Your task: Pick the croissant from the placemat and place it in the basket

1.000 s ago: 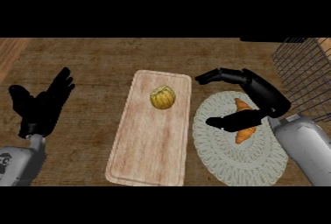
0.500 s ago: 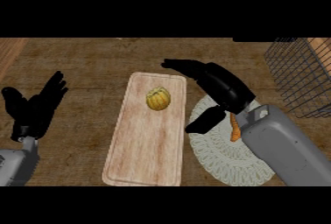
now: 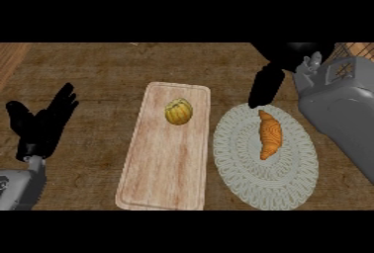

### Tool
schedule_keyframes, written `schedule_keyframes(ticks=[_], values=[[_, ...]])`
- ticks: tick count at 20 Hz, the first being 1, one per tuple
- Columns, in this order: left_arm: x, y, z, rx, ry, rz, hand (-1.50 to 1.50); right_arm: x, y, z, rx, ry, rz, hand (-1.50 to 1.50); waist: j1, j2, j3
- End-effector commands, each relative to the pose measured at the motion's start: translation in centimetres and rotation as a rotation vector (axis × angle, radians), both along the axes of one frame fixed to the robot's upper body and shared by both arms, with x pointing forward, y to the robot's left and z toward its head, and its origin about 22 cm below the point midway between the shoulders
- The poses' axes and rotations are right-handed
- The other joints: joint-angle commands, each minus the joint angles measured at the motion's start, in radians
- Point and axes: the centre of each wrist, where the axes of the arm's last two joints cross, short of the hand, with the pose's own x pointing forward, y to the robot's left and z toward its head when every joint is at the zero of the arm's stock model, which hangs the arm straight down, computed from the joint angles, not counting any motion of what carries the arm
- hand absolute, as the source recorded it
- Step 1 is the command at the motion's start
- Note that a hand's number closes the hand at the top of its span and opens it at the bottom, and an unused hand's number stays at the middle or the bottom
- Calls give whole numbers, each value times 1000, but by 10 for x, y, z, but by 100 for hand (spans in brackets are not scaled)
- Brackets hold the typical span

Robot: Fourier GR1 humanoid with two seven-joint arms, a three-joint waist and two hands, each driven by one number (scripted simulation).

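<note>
Now the croissant lies untouched on the placemat; the right hand hangs at its twelve o'clock, fingers straight, holding nothing. At nine o'clock, the left hand rests open, empty.

You are looking steeply down at the desk, a dark brown wooden top with rough, streaky grain running mostly side to side. It fills nearly the whole head view. At the far left edge you see a paler strip of wood, its grain slanting, meeting the darker surface along a diagonal line. The light is even and soft, and you get only faint shadows on the wood. No walls, floor or windows show from this angle; the desk surface is all the room you can see.
</note>
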Motion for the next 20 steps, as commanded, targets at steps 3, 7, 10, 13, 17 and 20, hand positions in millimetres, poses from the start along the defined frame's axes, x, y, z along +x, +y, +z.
schedule_keyframes(ticks=[3,7,10,13,17,20], values=[[-3,9,-3,-6,7,-9,0,10,-13,37,-146,226,-36,-150,-3,3,2],[2,-5,5,6,-12,-2,0,7,-32,49,-155,314,-22,-150,-10,1,3],[6,8,4,8,1,16,0,-1,-50,68,-77,334,20,-150,-18,1,3],[-16,19,-11,-1,5,19,0,-11,-83,53,1,349,8,-150,-14,1,3],[7,-3,5,-3,-20,17,0,-24,-102,42,102,262,14,-150,-8,7,4],[-6,14,9,10,-15,9,0,-46,-126,30,108,304,30,-150,-10,4,4]])
